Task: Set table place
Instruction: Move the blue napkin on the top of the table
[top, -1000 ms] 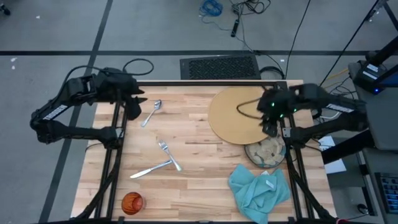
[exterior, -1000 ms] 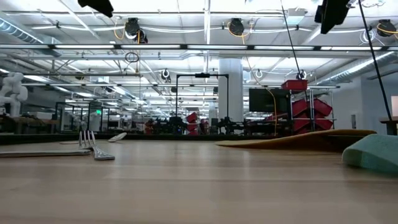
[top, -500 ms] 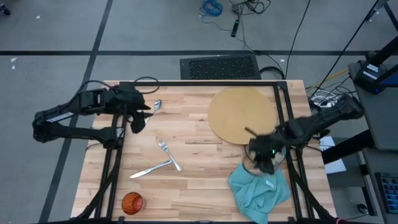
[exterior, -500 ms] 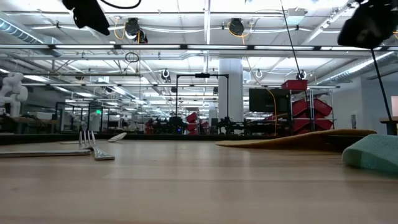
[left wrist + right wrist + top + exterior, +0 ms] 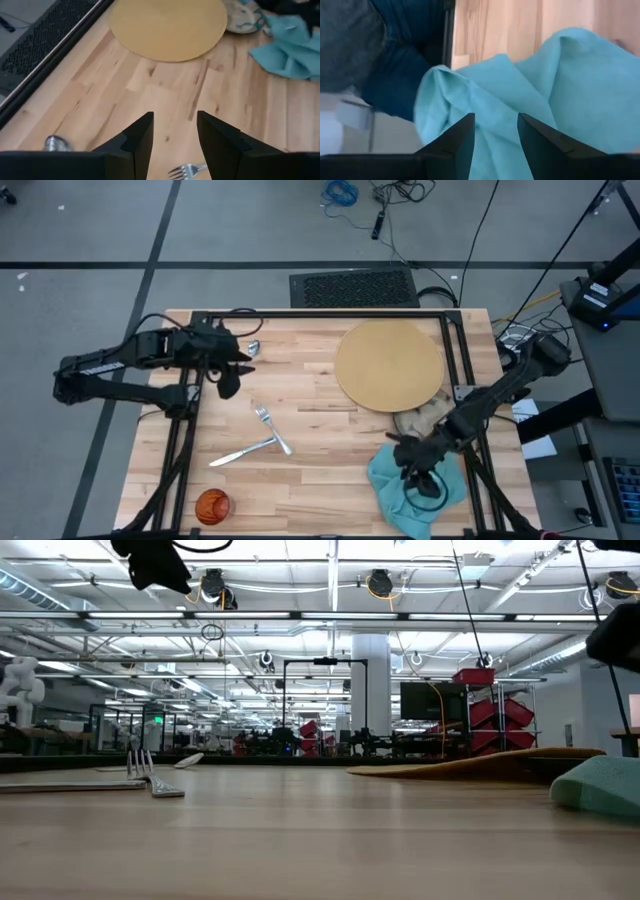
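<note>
On the table (image 5: 320, 395) lie the round mat (image 5: 390, 365), the crumpled teal napkin (image 5: 400, 480), the knife (image 5: 240, 452) and the fork (image 5: 270, 428). The right gripper (image 5: 418, 472) hovers over the napkin, fingers (image 5: 457, 137) parted and empty. The left gripper (image 5: 232, 370) hangs near the spoon (image 5: 252, 348), likewise parted, holding nothing.

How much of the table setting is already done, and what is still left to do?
Nothing looks arranged yet. The mat lies bare, the bowl beside it. The right hand, open, hovers over the crumpled napkin; the left hand, open and empty, is above the table near the spoon. Fork, knife and cup lie scattered, unplaced.
</note>
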You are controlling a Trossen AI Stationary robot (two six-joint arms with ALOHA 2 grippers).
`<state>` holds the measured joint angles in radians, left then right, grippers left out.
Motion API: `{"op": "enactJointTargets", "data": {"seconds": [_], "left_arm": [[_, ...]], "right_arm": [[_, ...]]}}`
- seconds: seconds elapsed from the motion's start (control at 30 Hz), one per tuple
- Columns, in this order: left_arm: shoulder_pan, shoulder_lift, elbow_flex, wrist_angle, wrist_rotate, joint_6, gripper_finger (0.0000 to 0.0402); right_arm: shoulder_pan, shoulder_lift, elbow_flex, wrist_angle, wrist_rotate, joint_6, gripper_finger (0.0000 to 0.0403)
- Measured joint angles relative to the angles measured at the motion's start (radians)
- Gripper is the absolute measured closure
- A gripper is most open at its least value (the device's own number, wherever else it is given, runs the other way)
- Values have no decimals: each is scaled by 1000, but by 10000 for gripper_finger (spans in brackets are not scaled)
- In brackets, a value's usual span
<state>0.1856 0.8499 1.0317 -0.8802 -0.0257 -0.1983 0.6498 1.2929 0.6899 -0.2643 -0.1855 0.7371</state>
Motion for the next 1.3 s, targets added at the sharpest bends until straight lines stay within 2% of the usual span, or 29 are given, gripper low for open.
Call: {"op": "enactJointTargets", "data": {"seconds": [0.2, 0.47, 0.6, 0.67, 0.73, 0.8, 0.97, 1.3], "left_arm": [[-37, 43, 0, 14, -1, -38, 267], [-86, 125, 0, 45, -2, -57, 267], [-90, 134, 0, 64, -16, -33, 267], [-90, 131, 0, 65, -31, -31, 267], [-89, 126, 0, 65, -35, -30, 267], [-89, 122, 0, 65, -35, -24, 267], [-89, 118, 0, 64, -39, -23, 267], [-89, 118, 0, 61, -50, -29, 267]], "right_arm": [[0, 147, 0, 73, -47, -106, 261], [30, 245, 0, 93, -146, -90, 261], [49, 237, 3, 108, -78, -88, 276], [56, 237, 5, 113, -49, -98, 313], [59, 237, 5, 112, -36, -128, 370], [59, 237, 5, 111, -8, -154, 392], [12, 232, 5, 58, 66, -225, 401], [-100, 97, 159, -275, 232, -441, 402]]}}
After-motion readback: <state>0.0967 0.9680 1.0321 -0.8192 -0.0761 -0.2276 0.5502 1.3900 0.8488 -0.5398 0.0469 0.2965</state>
